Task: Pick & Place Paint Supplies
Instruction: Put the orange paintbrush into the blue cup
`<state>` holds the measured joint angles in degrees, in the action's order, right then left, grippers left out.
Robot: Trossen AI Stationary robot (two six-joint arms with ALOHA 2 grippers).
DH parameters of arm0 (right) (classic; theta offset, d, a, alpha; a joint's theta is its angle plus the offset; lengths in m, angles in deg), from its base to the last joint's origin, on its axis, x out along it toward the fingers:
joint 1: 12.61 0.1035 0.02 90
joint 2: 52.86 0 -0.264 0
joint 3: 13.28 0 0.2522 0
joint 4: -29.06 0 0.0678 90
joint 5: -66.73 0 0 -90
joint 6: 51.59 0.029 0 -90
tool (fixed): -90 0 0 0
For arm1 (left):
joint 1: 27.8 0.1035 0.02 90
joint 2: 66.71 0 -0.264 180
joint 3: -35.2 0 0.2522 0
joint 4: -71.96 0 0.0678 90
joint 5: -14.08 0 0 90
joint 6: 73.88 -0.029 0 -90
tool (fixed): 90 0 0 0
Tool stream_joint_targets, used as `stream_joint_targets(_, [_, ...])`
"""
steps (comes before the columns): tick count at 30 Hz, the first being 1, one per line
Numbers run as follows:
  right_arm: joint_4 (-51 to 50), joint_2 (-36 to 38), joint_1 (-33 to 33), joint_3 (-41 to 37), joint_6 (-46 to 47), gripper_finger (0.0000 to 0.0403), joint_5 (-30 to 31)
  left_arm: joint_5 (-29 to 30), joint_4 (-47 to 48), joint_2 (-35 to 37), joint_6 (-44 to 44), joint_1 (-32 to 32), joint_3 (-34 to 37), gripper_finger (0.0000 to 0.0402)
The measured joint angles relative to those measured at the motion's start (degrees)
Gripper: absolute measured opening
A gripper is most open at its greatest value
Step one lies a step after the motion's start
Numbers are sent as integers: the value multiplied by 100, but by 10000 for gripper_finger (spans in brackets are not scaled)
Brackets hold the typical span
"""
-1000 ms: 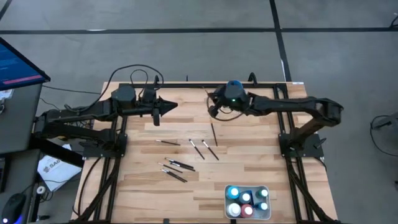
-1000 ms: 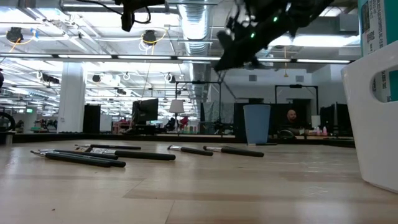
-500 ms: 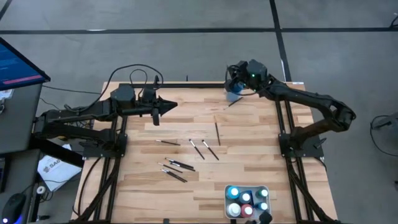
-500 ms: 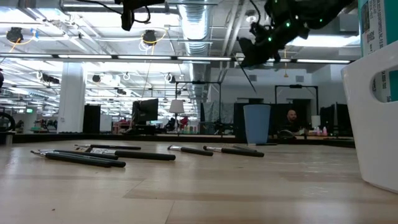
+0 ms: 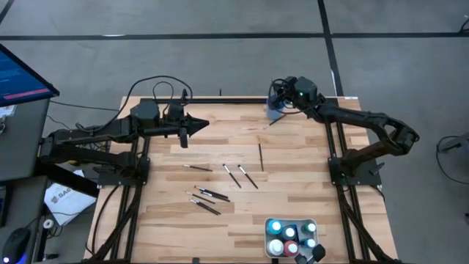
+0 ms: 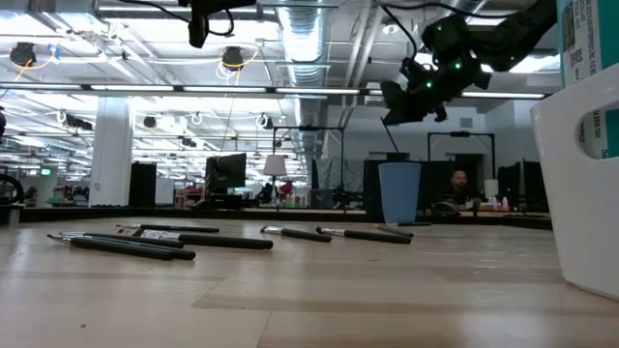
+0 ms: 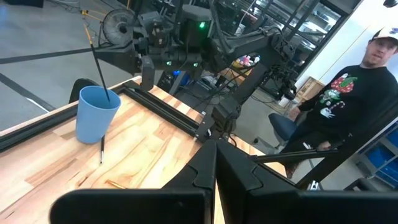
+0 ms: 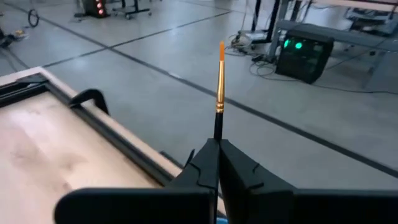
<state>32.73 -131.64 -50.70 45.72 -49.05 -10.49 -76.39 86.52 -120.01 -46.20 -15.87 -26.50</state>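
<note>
My right gripper [image 5: 281,91] hangs above the blue cup [image 5: 275,111] at the table's far edge, shut on a thin dark paintbrush [image 7: 96,59] with an orange tip [image 8: 221,50]. The cup [image 6: 399,193] stands upright on the table. Several more paintbrushes [image 5: 220,183] lie flat in the middle of the table, one [image 5: 261,156] apart from them and another [image 7: 101,149] beside the cup. The paint bottles [image 5: 289,236] stand in the white tray [image 5: 315,224] at the near right. My left gripper [image 5: 201,125] waits shut over the table's far left. My right gripper pinches the brush's dark handle [image 8: 217,132], below the metal ferrule, between its two fingers. The fingers come nearly level from the table's right and lie across the brush. The brush stands almost upright, bristles up, lifted clear of the table, its lower end [image 7: 107,96] at the cup's mouth.
The tray's white wall [image 6: 580,193] rises at the right of the low view. Black frame rails [image 5: 139,169] run along the table's left and right sides. A person [image 7: 348,93] sits beyond the table. Bare wood lies between the cup and the loose brushes.
My right gripper has carried the brush from over the table's middle toward the far edge and the right, ending above the blue cup, tipping a little as it went. The lone brush lying in the middle has shifted slightly toward the right.
</note>
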Motion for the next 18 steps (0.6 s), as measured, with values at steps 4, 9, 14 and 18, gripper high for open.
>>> stream_joint_targets(4, [163,-2,-36,-150,97,0,13,2,-3,1,0,-1,0,2])
stream_joint_targets(9, [130,-2,-37,-158,22,0,15,2,-5,1,0,0,0,2])
stream_joint_targets(14, [101,-2,-35,-158,29,0,13,2,-8,1,0,-1,0,2])
stream_joint_targets(18, [87,-2,-35,-158,8,0,15,2,-15,0,0,-2,2,2])
